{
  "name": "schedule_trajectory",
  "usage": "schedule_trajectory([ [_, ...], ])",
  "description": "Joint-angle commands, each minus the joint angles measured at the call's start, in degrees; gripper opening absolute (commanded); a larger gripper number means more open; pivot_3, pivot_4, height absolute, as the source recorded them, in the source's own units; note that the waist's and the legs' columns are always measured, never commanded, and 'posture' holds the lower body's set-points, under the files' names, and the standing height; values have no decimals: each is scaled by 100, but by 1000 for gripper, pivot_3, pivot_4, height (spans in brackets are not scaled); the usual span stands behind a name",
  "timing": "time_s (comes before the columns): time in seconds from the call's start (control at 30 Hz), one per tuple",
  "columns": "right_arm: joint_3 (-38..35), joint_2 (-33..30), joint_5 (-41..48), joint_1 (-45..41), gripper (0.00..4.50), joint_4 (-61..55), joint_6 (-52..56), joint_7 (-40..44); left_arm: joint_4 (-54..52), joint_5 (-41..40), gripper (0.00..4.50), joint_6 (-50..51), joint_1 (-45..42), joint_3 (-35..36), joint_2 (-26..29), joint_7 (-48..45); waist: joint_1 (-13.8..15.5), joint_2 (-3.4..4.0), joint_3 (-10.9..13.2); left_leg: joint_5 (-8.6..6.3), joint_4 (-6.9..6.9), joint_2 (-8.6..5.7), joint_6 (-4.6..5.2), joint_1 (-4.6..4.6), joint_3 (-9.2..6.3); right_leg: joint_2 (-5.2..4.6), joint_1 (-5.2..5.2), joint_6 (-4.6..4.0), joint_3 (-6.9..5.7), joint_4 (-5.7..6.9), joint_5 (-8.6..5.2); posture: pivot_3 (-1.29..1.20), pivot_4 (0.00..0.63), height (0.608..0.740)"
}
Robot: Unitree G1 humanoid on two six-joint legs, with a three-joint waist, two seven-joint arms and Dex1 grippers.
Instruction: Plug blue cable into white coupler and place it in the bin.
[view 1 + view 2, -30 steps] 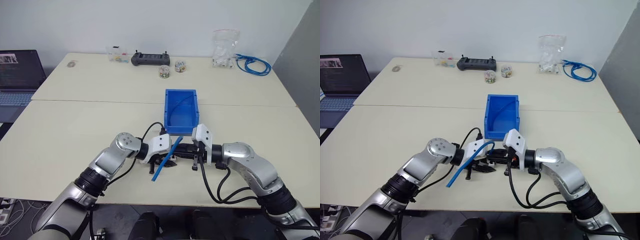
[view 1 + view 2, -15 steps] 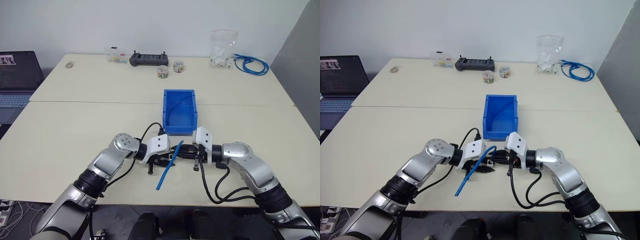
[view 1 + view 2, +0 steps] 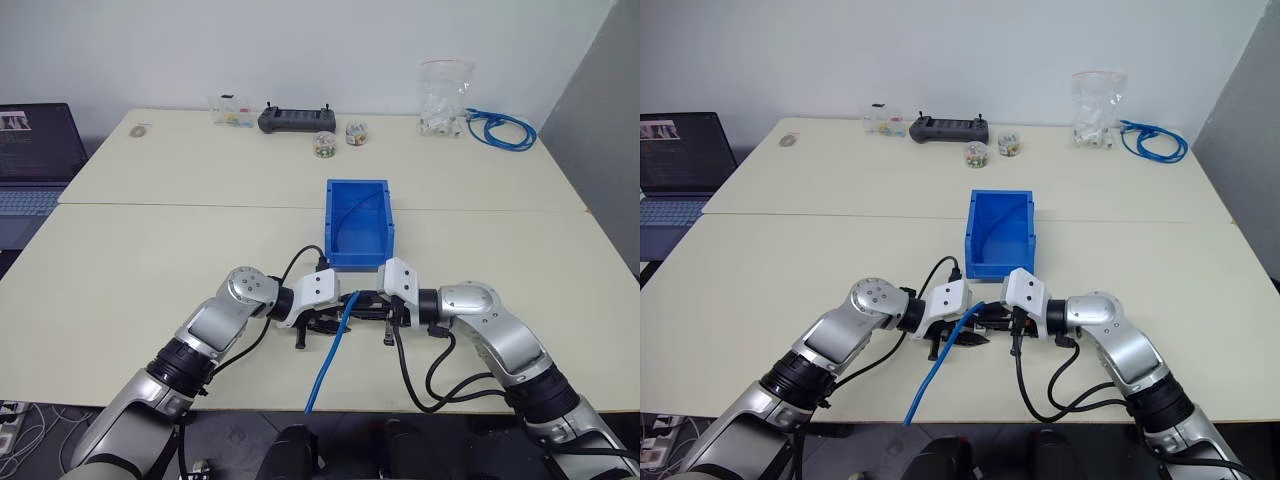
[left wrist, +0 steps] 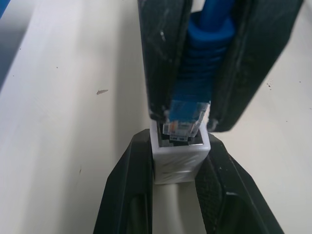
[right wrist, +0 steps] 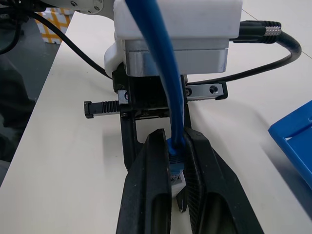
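Blue cable [image 4: 195, 83], clear plug, white coupler [image 4: 179, 158]

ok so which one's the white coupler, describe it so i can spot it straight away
Start at the blue bin mid-table and come toward the near edge, where the two grippers meet. The white coupler is the tiny boxy block pinched in the left gripper. Unlike the bag of white parts at the far edge, it has the blue cable plug at its dark opening.

The blue cable [image 3: 328, 365] has swung toward the table's [image 3: 120, 300] near edge, its loose end still up in the air.
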Motion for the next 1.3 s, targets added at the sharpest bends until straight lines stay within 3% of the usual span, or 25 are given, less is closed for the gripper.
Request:
schedule_trajectory([
  [0.03, 156, -40, -117, 6, 108, 164, 60, 181, 57, 170, 829, 28, 119, -94, 39, -85, -1, 0, -2, 0, 0, 0, 0, 1, 0, 0, 1, 0, 0, 0, 0, 0, 150, 740],
  [0.37, 280, 59, 128, -231, 108, 383, 515, 681, 106, 222, 828, -100, 95, -89, -3, -155, -11, 0, -6, 0, 0, 0, 0, 4, 0, 0, 3, -3, 0, 1, 2, 0, 150, 740],
  [0.6, 386, 147, -133, -483, 107, 860, 196, 858, 77, 236, 827, -94, 117, -43, -14, -157, -49, 2, -16, 0, 0, 0, 0, 9, 0, 0, 7, -4, 0, 3, 3, 0, 150, 740],
  [1.0, 811, 253, -281, -258, 107, 1017, 541, 1088, 15, 235, 827, -10, 169, 17, -47, -122, -94, 8, -86, 0, -3, 0, 0, 22, 1, 0, 15, -1, 2, 6, 1, 0, 150, 740],
  [1.3, 839, 341, -356, -438, 107, 1426, 822, 1129, 36, 267, 827, -23, 165, 40, -64, -150, -122, 13, -121, -3, -17, 2, 3, 84, 3, 2, 70, 9, 5, 0, -20, 0, 150, 740],
])
